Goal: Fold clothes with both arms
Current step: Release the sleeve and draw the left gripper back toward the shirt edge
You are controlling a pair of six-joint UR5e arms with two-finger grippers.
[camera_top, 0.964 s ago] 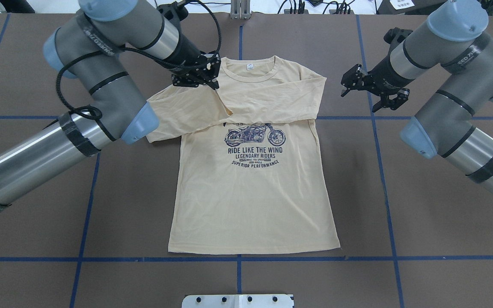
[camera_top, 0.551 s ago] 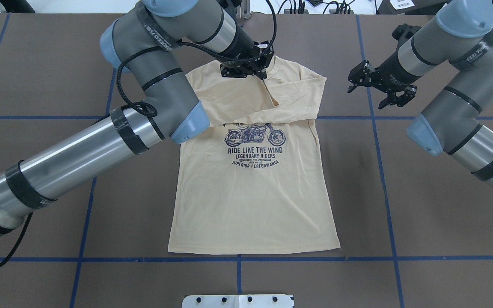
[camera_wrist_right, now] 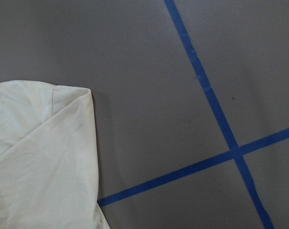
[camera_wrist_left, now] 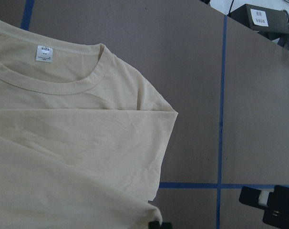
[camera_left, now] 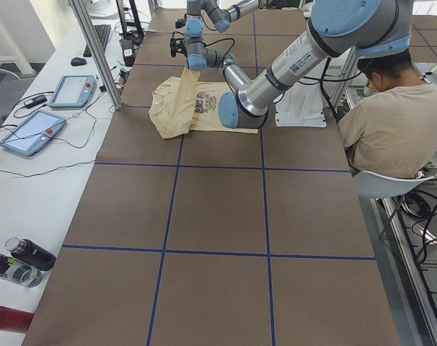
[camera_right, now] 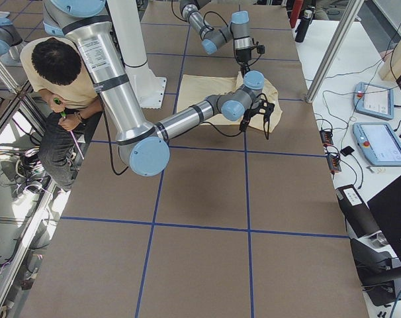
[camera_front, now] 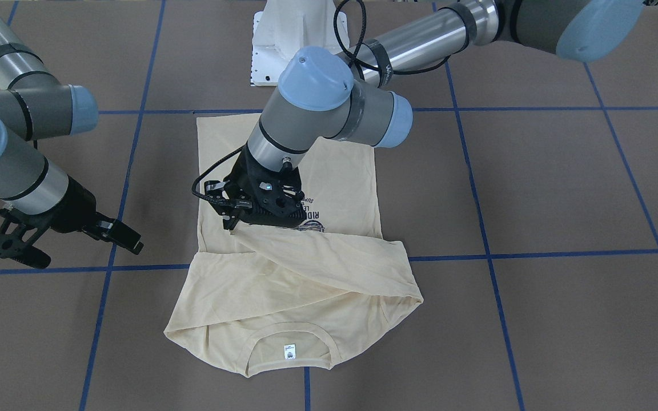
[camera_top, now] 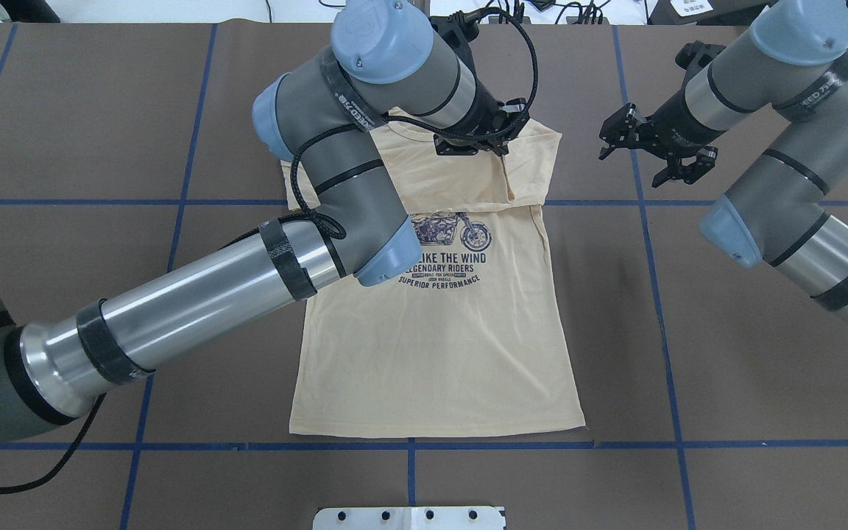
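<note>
The cream-yellow long-sleeved T-shirt lies flat, print up, collar at the far side. One sleeve lies folded across the chest. My left gripper is shut on the end of the other sleeve and holds it well above the shirt, just right of the collar; it also shows in the front view. The neck label shows in the left wrist view. My right gripper is open and empty, hovering over bare table just right of the shirt's shoulder.
The brown table carries a grid of blue tape lines. The white pedestal base stands at the robot's side. An operator sits beside the table. Tablets and bottles lie on a side bench.
My left gripper has swept right across the chest, from the left of the collar to its right, pulling the sleeve over with it. My right gripper drew back slightly, then stayed.
</note>
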